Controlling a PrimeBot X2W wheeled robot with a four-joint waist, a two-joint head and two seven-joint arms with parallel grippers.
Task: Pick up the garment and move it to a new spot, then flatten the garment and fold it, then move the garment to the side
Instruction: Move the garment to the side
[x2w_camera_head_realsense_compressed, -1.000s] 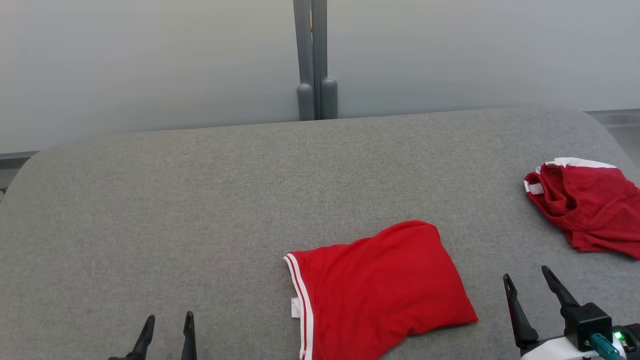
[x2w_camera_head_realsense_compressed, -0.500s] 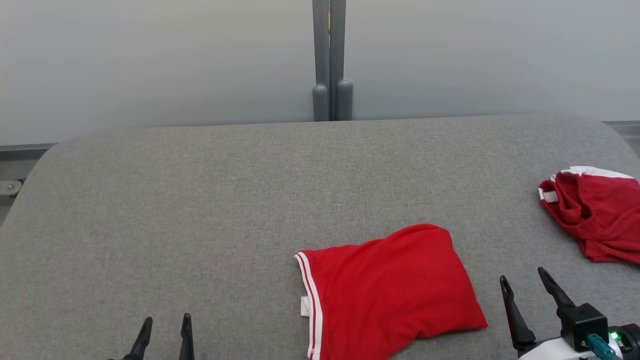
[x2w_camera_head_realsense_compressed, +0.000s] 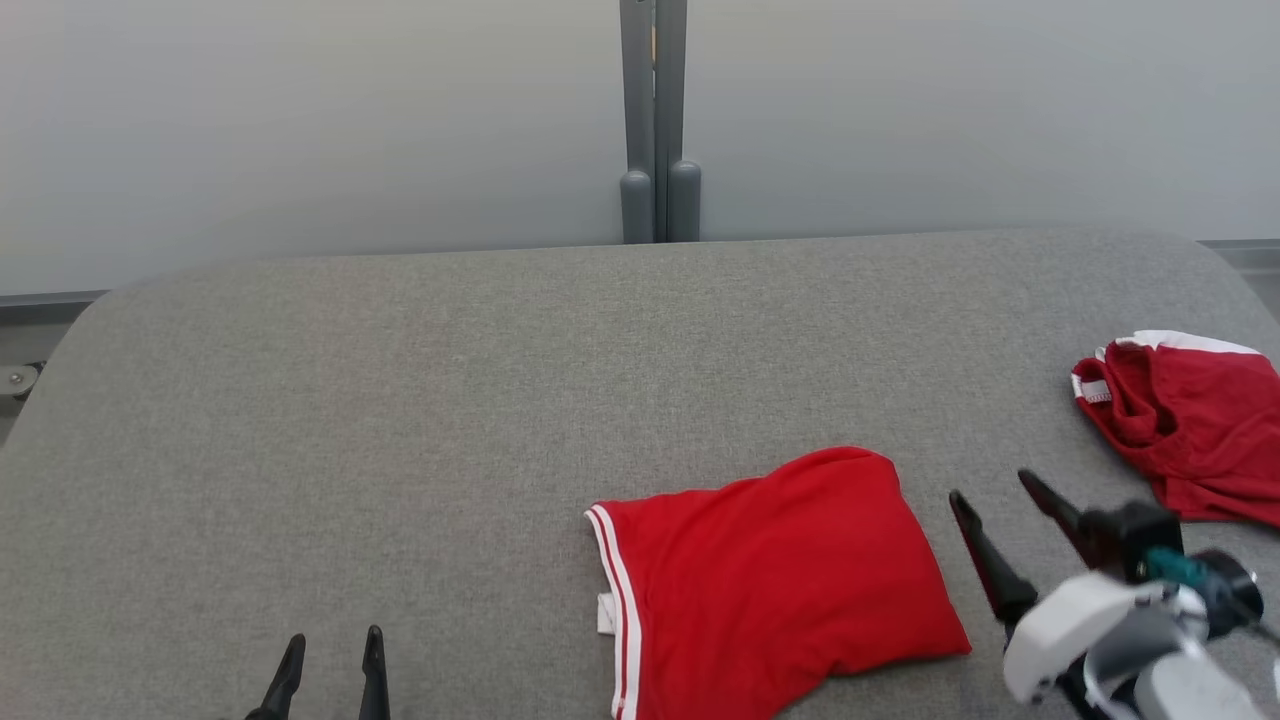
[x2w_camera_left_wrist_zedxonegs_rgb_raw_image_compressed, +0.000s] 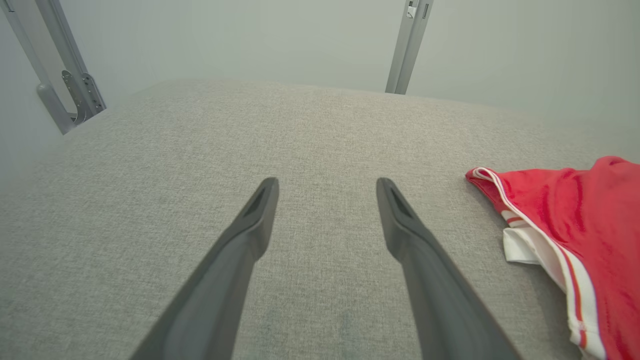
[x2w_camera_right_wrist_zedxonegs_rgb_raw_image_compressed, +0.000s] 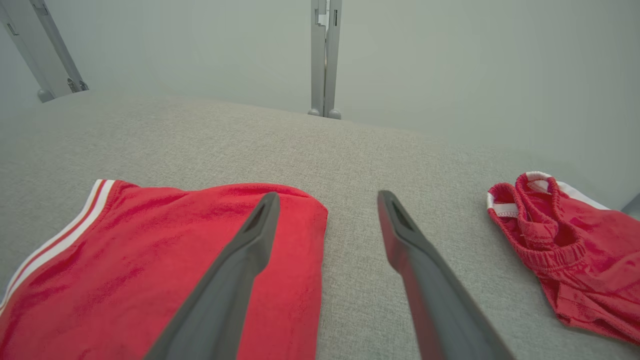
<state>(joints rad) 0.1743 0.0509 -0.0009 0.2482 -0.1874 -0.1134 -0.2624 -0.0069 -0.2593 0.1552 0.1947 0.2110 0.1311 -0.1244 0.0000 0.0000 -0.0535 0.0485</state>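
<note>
Head view's bottom edge cuts the folded garment (x2w_camera_head_realsense_compressed: 770, 570); the right hand (x2w_camera_head_realsense_compressed: 990, 486) is blurred.

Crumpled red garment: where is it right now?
Head view: the crumpled red garment lies at the right edge of the grey surface, beyond the open right gripper.

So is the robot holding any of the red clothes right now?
No, nothing is held. The left gripper and right gripper are both open and empty; the folded red garment with white stripes lies free.
</note>
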